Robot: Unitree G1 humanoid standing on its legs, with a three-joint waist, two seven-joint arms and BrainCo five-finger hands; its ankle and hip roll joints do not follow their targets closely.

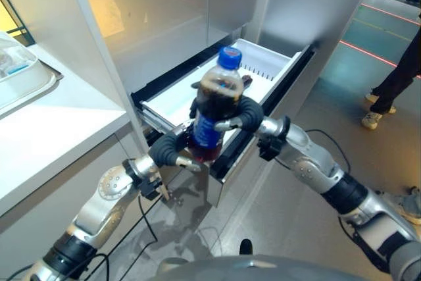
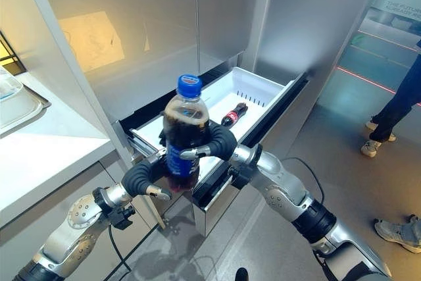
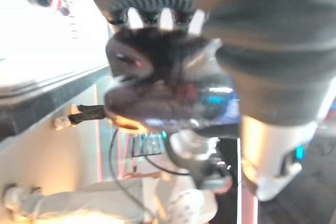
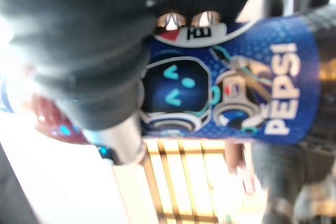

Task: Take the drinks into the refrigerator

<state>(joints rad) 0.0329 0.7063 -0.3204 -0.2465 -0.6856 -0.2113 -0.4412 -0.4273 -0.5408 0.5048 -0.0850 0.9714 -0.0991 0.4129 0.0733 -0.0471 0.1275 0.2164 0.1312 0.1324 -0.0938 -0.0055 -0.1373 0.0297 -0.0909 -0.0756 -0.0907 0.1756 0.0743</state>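
My left hand [image 2: 146, 177] was closest to me. It sat low beside the big bottle [image 2: 185, 137], with its fingers spread open near the bottom part. My right hand [image 2: 219, 143] was just past it, fingers wrapped around the blue label [image 4: 226, 85] in the middle. So only my right hand held the bottle, and it stood straight up with its blue cap [image 2: 189, 85] on top.

The bottle was in the air, right over the front edge of the open drawer [image 2: 266, 90] of the fridge. It was not inside yet.

To do this well, I thought I should keep my right hand tight so the heavy bottle could not slip. I should lift it a little over the dark front edge, then push it forward and set it down slowly on the white floor of the drawer.

Farther back in the drawer lay a small bottle [image 2: 233, 115] on its side. I should put mine down near the front, apart from it, so they would not bump.

Far off on the floor, a person's shoes [image 1: 372, 119] showed.
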